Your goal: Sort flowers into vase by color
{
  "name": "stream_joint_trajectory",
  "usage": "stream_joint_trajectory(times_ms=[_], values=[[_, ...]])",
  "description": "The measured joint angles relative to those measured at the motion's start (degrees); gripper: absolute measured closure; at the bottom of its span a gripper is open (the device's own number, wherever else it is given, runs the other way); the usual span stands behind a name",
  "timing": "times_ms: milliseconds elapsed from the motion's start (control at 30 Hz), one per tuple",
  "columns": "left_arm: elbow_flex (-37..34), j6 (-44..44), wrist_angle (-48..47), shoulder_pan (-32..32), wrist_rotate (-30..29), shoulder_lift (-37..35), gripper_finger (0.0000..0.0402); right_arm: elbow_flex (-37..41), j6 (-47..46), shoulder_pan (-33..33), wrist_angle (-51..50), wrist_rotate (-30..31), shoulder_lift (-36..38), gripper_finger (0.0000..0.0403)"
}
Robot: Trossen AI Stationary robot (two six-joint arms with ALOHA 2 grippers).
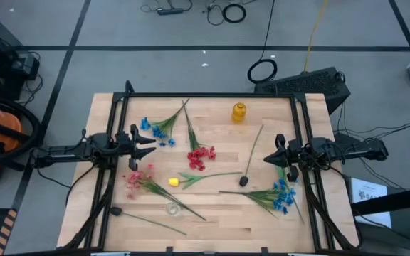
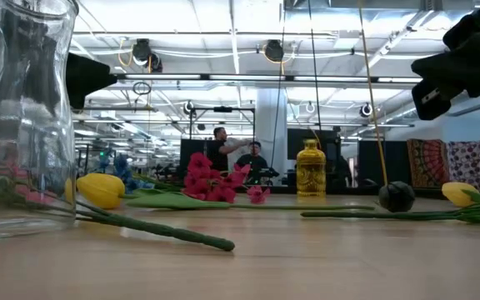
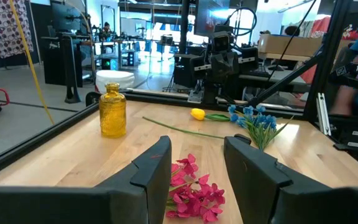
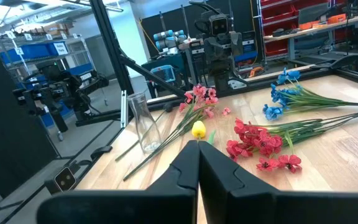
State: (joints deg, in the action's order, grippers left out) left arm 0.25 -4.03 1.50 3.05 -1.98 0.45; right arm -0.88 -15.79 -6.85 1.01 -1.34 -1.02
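Flowers lie flat on the wooden table (image 1: 212, 220): a blue sprig (image 1: 159, 130) at the far left, a red one (image 1: 200, 156) in the middle, a pink one (image 1: 137, 181), a yellow bud (image 1: 173, 183), a dark head (image 1: 243, 181) and a second blue sprig (image 1: 283, 195) at the right. A yellow vase (image 1: 239, 112) stands at the far edge. A clear glass vase (image 1: 172, 208) stands near the front. My left gripper (image 3: 197, 165) hovers open at the left side, level, with the red blooms (image 3: 194, 190) ahead of it. My right gripper (image 4: 197, 158) hovers shut at the right side.
A black frame (image 1: 212, 94) rims the table. Another dark-headed stem (image 1: 117, 211) lies at the front left. A second yellow bud (image 3: 197, 114) lies by the right-hand blue sprig. Bare wood shows along the front edge and the far middle. People stand far off in the room (image 2: 219, 146).
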Motion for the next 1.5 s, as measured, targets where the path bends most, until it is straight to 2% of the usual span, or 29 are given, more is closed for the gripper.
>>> stream_joint_trajectory(times_ms=[200, 533, 700, 933, 1500], values=[[0.0, 0.0, 0.0, 0.0, 0.0, 0.0, 0.0247, 0.0, 0.0, 0.0, 0.0, 0.0, 0.0, 0.0403], [0.0, 0.0, 0.0, 0.0, 0.0, 0.0, 0.0247, 0.0, 8.9, 0.0, 0.9, 5.9, 0.0, 0.0403], [0.0, 0.0, 0.0, 0.0, 0.0, 0.0, 0.0247, 0.0, 12.1, 0.0, 0.9, 6.0, 0.0, 0.0403], [0.0, 0.0, 0.0, 0.0, 0.0, 0.0, 0.0247, 0.0, 9.4, 0.0, 0.9, 5.9, 0.0, 0.0403], [0.0, 0.0, 0.0, 0.0, 0.0, 0.0, 0.0247, 0.0, -13.8, 0.0, 1.2, 6.1, 0.0, 0.0403]])
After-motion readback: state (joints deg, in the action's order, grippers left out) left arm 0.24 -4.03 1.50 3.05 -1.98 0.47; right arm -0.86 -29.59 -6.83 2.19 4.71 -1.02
